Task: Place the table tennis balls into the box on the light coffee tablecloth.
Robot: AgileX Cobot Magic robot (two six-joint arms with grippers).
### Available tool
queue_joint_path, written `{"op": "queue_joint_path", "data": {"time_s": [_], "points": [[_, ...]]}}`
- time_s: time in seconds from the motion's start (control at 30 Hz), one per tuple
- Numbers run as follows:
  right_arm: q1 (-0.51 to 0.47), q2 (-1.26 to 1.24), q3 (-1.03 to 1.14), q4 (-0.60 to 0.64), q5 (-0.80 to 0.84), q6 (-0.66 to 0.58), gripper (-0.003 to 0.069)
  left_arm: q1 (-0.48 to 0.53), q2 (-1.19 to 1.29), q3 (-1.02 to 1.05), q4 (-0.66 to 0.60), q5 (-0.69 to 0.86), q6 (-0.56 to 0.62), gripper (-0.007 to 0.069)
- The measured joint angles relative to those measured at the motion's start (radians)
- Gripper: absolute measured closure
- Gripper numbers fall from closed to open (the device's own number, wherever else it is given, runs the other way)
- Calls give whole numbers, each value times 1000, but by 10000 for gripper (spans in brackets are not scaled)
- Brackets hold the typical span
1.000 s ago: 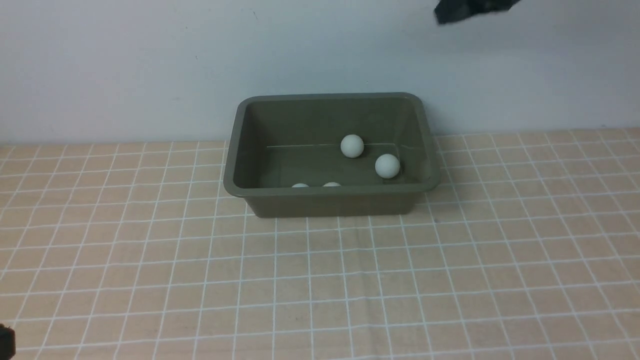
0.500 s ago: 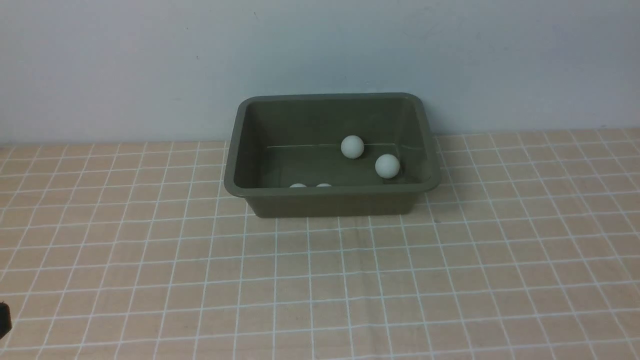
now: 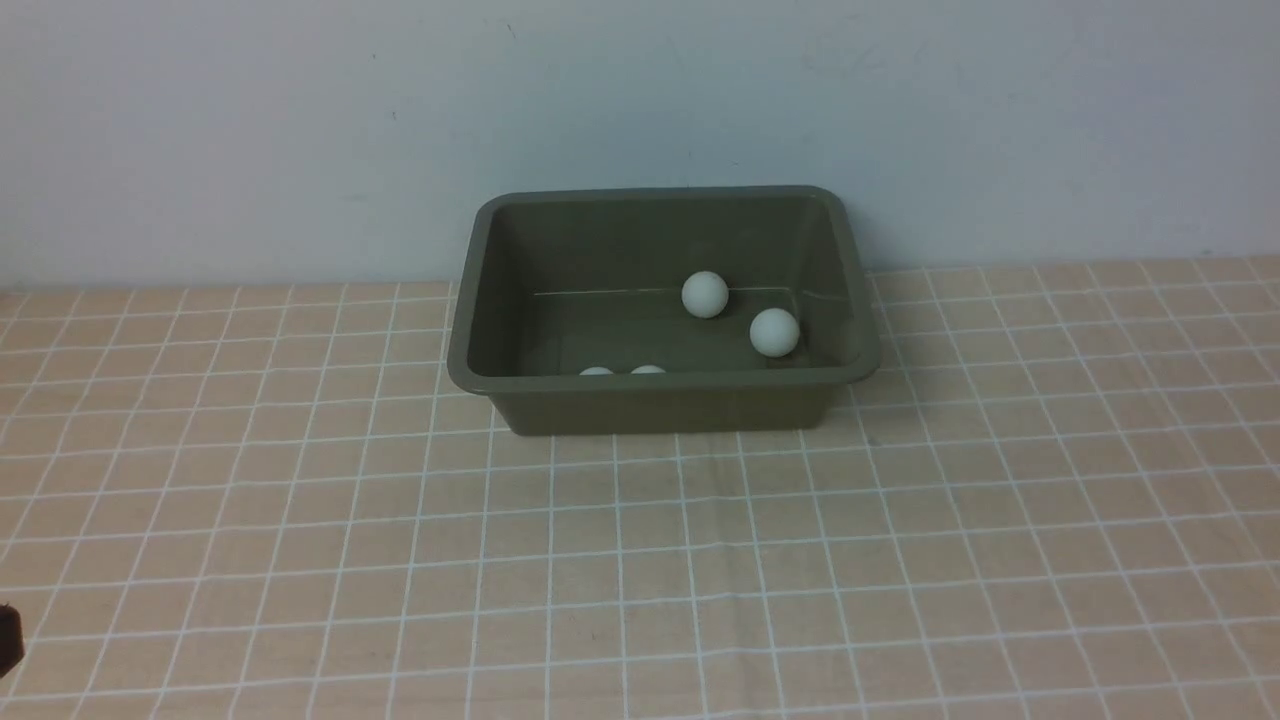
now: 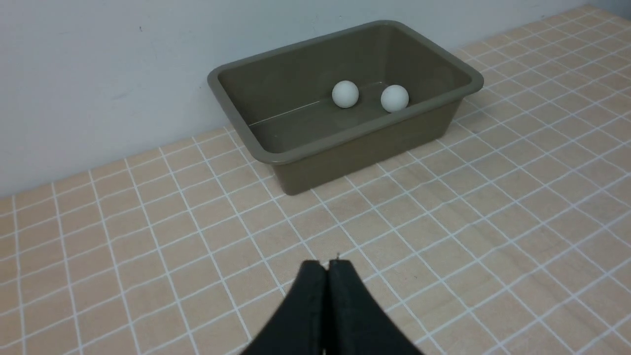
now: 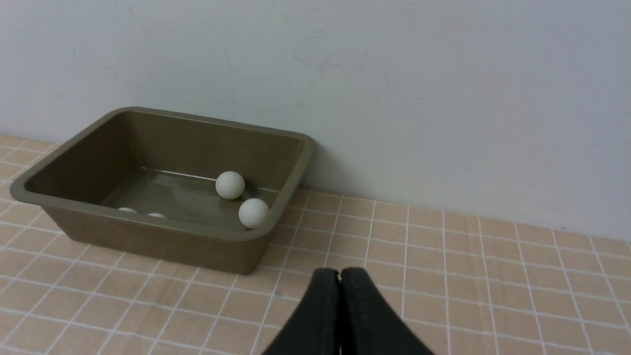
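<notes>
Four white balls lie inside a dark olive-green box point(image 3: 665, 395), an open tub with a flared rim. One ball point(image 3: 705, 294) rests against the box's back wall, a little right of the middle. A second ball point(image 3: 775, 332) sits just beside it, nearer the box's right wall; the two are close but apart. Two more balls point(image 3: 597, 371) and point(image 3: 648, 370) show only as slivers above the box's near rim, side by side, left of the middle.

The box stands on a peach-tan cloth point(image 3: 640, 560) ruled with thin white lines into small squares. Behind the box, close to its far rim, rises a plain pale wall point(image 3: 300, 130). The cloth around the box carries no other objects.

The left gripper point(image 4: 327, 266) hangs over the cloth in front of the box and to its left, well apart from it, its two black fingers pressed together with nothing between them. The right gripper point(image 5: 339, 272) hangs over the cloth in front of the box's right corner, fingers likewise pressed together and holding nothing.
</notes>
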Motion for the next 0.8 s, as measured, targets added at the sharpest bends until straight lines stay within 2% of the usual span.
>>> {"op": "queue_joint_path", "data": {"time_s": [0.33,0.8], "points": [[0,-11,11,116,-132,1,676,0,0,0,-6,29,0,693],[0,-11,11,101,-93,-16,676,0,0,0,-7,29,0,693]]}}
